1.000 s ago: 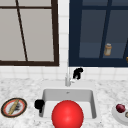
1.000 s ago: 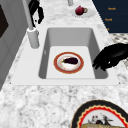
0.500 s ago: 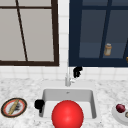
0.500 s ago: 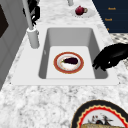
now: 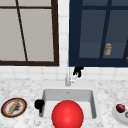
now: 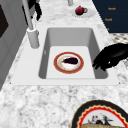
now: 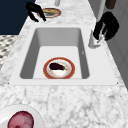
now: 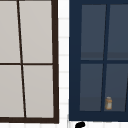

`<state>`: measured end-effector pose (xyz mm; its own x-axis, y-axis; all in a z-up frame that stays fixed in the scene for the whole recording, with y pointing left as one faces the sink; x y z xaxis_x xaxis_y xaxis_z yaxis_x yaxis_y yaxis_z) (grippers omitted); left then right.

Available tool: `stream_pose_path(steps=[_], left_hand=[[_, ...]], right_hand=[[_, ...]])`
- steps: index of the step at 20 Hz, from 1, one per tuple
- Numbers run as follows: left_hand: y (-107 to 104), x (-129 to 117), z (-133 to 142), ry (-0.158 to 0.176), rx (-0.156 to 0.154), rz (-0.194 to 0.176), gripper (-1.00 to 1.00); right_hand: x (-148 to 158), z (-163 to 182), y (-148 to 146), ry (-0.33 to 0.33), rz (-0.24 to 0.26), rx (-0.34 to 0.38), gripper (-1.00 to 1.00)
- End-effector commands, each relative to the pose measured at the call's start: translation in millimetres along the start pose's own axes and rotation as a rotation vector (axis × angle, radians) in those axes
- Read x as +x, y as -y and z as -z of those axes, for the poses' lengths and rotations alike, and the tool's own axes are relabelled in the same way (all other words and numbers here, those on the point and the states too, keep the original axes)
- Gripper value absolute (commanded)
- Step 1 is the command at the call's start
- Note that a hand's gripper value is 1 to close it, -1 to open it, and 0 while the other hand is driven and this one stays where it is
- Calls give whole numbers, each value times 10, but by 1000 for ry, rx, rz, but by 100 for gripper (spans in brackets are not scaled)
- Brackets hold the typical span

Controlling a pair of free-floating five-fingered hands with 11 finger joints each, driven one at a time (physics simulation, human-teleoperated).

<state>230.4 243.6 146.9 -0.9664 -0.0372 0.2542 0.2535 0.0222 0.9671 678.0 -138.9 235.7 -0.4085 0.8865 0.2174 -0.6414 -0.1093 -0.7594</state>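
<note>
Grey metal faucet [image 5: 68, 79] stands at the back rim of the white sink [image 5: 47, 93], its lever [image 7: 100, 37] sticking out to the right. Right hand [image 5: 78, 71] sits above and just beside that lever; in the right side view [image 7: 108, 25] its fingers curl down around the lever area, but actual contact cannot be told. Same hand shows at the top of the left side view [image 6: 35, 6] behind the faucet column [image 6: 31, 27], and as a black sliver in the upper view [image 8: 80, 124].

Left hand [image 5: 39, 104] hangs at the sink's left rim, fingers loosely curled, holding nothing; in the left side view [image 6: 110, 57] it hovers over the rim.

Inside the sink lies a red-rimmed plate [image 6: 58, 67] with a dark purple eggplant [image 6: 70, 60] on it. A big red sphere [image 5: 67, 115] covers the sink front in the front view.

On the counter [image 5: 20, 87]: left, an ornate dark-rimmed plate [image 5: 5, 111] carrying a tan stick-shaped item [image 5: 13, 107]; right, a white plate [image 5: 116, 115] with a dark red round fruit [image 5: 120, 108]. A small orange jar [image 5: 107, 49] sits behind the dark blue cabinet glass [image 5: 95, 30].

Versus the earlier frames: right hand slightly shifted, left hand and all items in the same spots.
</note>
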Motion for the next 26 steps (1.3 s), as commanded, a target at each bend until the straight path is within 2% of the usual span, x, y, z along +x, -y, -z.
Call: stream_pose_path(steps=[1, 3, 5, 6, 8, 13, 14, 15, 19, 20, 23, 26], left_hand=[[0, 0, 0, 0, 0, 0, 0], [0, 0, 0, 0, 0, 0, 0], [0, 0, 0, 0, 0, 0, 0], [0, 0, 0, 0, 0, 0, 0], [0, 0, 0, 0, 0, 0, 0], [0, 0, 0, 0, 0, 0, 0], [0, 0, 0, 0, 0, 0, 0], [0, 0, 0, 0, 0, 0, 0], [0, 0, 0, 0, 0, 0, 0], [0, 0, 0, 0, 0, 0, 0], [0, 0, 0, 0, 0, 0, 0], [0, 0, 0, 0, 0, 0, 0]], right_hand=[[-214, -144, -55, -1, -25, -12, -100], [-303, -215, -66, 16, -13, -12, -100], [-343, -35, -208, 3, -41, 3, -100], [-328, 16, -233, -14, -73, -9, -100], [-347, 169, -241, -37, -105, -11, -100], [-376, 561, -345, -103, -133, 60, -100], [-372, 647, -336, -114, -144, 68, 100], [-355, 748, -315, -124, -175, 74, 100], [-312, 1014, -333, -190, -215, 85, 100], [-263, 988, -367, -233, -218, 57, 100], [-119, 1017, -401, -328, -225, 49, 100], [-62, 831, -439, -359, -227, -5, 100]])
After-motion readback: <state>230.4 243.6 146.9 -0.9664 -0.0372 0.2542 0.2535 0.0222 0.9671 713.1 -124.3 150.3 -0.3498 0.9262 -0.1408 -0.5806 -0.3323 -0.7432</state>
